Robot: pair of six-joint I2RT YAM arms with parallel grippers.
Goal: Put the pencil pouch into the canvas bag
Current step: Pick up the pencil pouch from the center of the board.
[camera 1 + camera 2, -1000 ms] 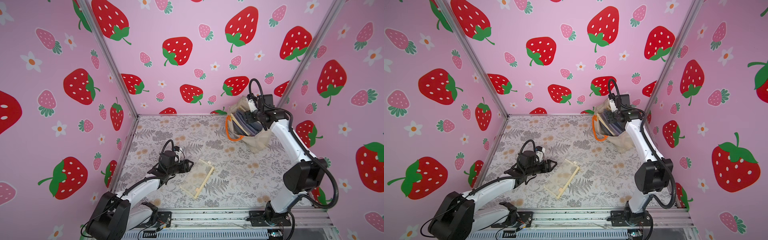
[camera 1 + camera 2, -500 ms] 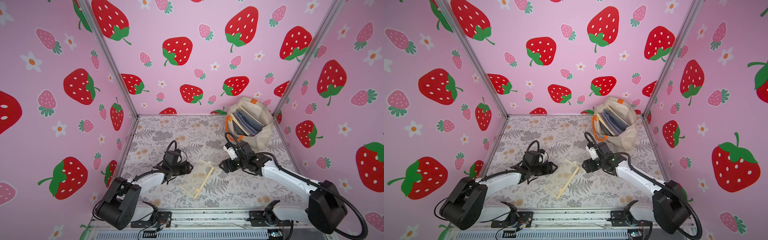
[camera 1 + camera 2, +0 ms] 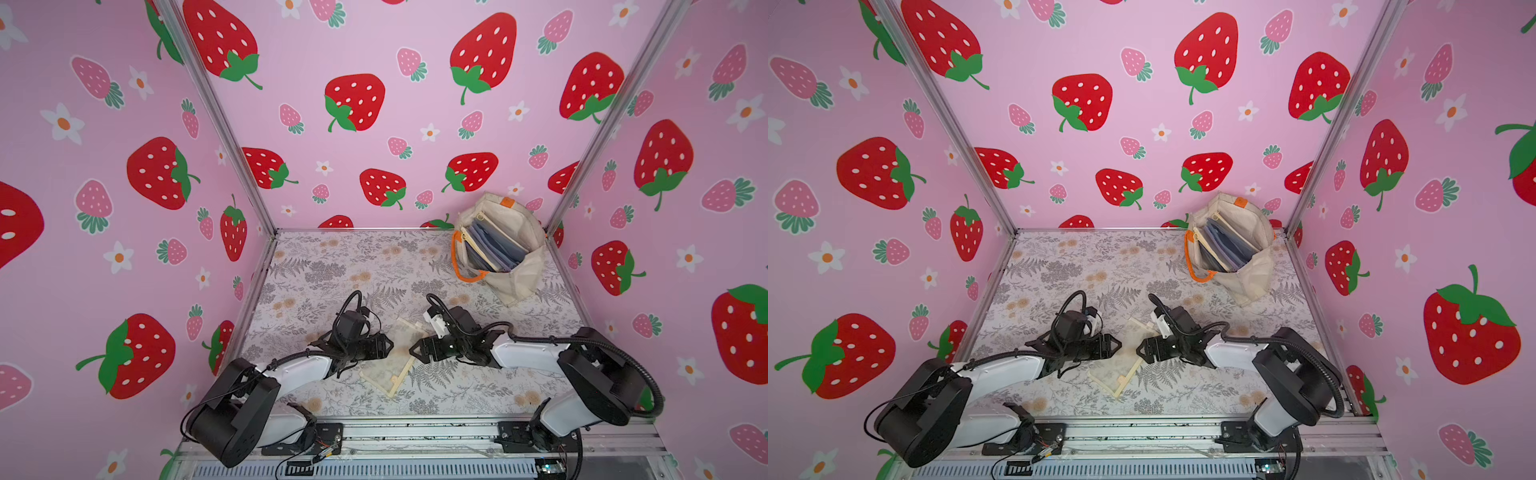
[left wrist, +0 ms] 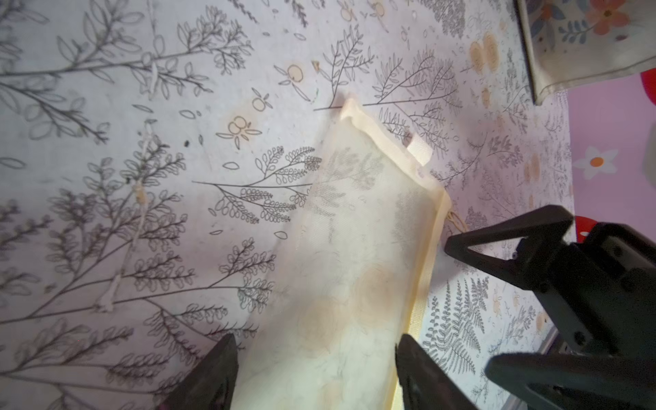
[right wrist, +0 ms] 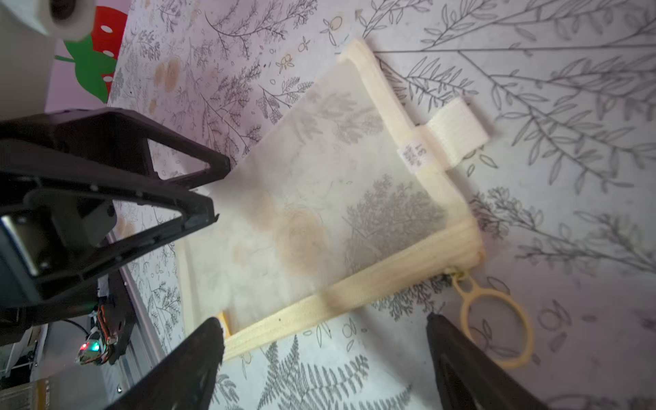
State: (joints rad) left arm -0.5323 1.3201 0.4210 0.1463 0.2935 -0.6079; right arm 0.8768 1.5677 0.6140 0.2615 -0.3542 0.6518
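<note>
my left jaws and right jaws both stand apart (nothing clamped), facing each other across the pencil pouch (image 3: 388, 363), which lies on the bench (image 3: 316, 266) between them. the canvas bag (image 3: 521, 282) stands open in the far right corner, well apart.

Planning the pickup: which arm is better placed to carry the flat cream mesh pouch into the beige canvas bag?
Probably the right. The open right gripper faces the zipper edge of the cream mesh pouch, and the orange-handled beige canvas bag stands on that arm's side, farther from the open left gripper.
</note>
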